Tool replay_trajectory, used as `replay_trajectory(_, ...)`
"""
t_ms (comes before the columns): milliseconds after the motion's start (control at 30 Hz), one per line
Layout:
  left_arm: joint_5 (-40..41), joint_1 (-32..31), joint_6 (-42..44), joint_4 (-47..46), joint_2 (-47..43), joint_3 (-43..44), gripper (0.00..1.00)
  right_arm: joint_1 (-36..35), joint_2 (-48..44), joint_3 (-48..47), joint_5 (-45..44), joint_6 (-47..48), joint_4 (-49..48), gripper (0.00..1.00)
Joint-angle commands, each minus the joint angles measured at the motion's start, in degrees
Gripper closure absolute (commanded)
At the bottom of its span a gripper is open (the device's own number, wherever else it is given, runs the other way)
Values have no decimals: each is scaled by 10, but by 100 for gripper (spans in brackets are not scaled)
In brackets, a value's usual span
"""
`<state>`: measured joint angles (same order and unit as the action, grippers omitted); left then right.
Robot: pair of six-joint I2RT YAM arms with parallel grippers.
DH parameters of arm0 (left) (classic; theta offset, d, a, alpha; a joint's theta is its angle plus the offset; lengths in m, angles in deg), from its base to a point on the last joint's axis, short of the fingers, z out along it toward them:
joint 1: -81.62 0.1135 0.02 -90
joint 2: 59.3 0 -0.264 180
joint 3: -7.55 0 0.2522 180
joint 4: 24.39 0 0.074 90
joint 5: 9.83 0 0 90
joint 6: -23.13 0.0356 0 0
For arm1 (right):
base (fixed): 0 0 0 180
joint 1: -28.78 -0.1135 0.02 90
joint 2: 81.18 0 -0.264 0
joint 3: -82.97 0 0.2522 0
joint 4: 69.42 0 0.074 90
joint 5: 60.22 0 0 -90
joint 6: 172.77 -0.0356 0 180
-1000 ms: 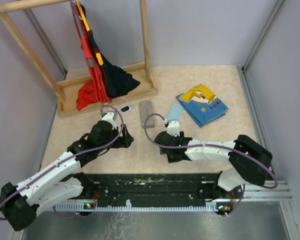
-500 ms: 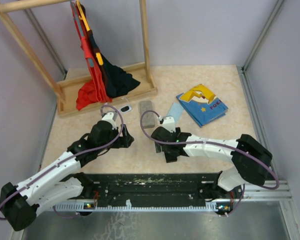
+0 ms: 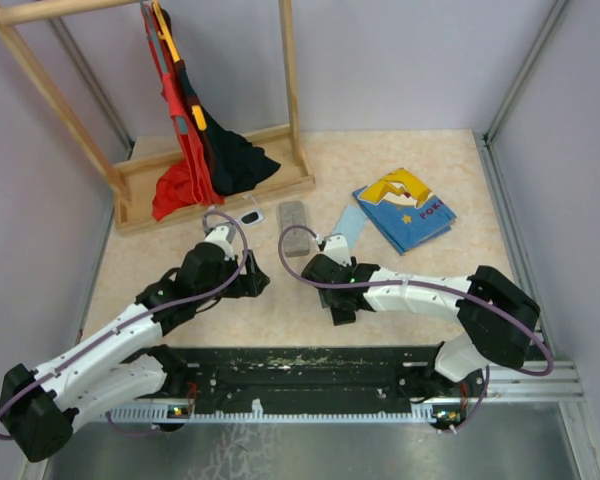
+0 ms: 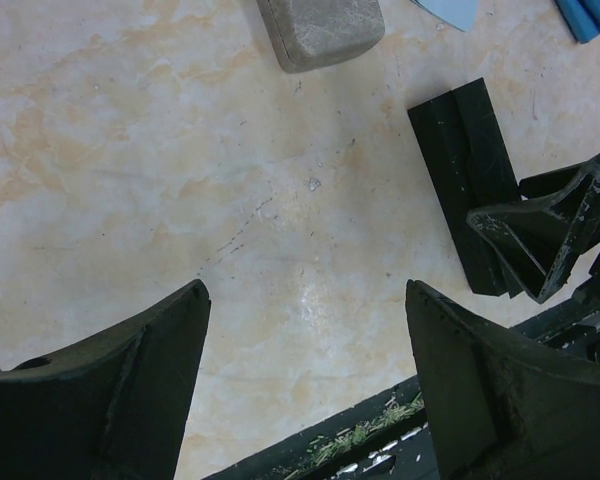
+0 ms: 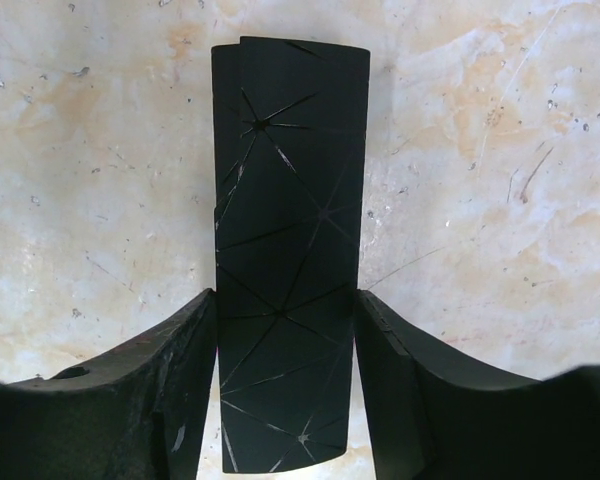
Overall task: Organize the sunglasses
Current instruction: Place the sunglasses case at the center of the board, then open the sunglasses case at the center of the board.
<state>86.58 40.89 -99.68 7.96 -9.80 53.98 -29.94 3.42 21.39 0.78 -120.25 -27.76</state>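
The white-framed sunglasses [image 3: 250, 214] lie by the wooden rack's base, just beyond my left gripper. The wire-framed pair is not in view. My left gripper [image 3: 258, 275] hovers over bare table, open and empty [image 4: 305, 290]. My right gripper [image 3: 332, 298] is shut on a black oblong case [image 5: 288, 230] with a pattern of thin lines, a finger [image 5: 400, 370] pressed on each long side. The case also shows in the left wrist view [image 4: 468, 180], lying flat on the table with the right gripper's fingers [image 4: 545, 230] at its near end.
A grey oblong case [image 3: 293, 225] lies between the arms, also in the left wrist view [image 4: 320, 30]. A light-blue cloth [image 3: 348, 224] and a blue book [image 3: 405, 210] lie to the right. A wooden rack [image 3: 215, 185] with hanging clothes stands at the back left.
My right gripper has turned a little, with the black case between its fingers. The left arm has barely moved.
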Motion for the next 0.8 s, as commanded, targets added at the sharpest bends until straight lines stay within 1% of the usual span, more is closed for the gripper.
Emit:
replay_trajectory(0,-10,3,-5,-20,-1,-7,16,5,2,-18,-2,5,-6,49)
replay_trajectory(200,-13,3,-4,-28,5,-6,16,7,-27,-4,12,-4,-25,56)
replay_trajectory(467,-57,3,-4,-58,40,-1,16,26,-87,31,62,-13,-66,64)
replay_trajectory(600,-68,3,-4,-78,56,0,16,44,-113,58,86,-18,-86,76)
replay_trajectory(767,-86,2,-2,-108,82,6,17,65,-157,94,111,-30,-110,82)
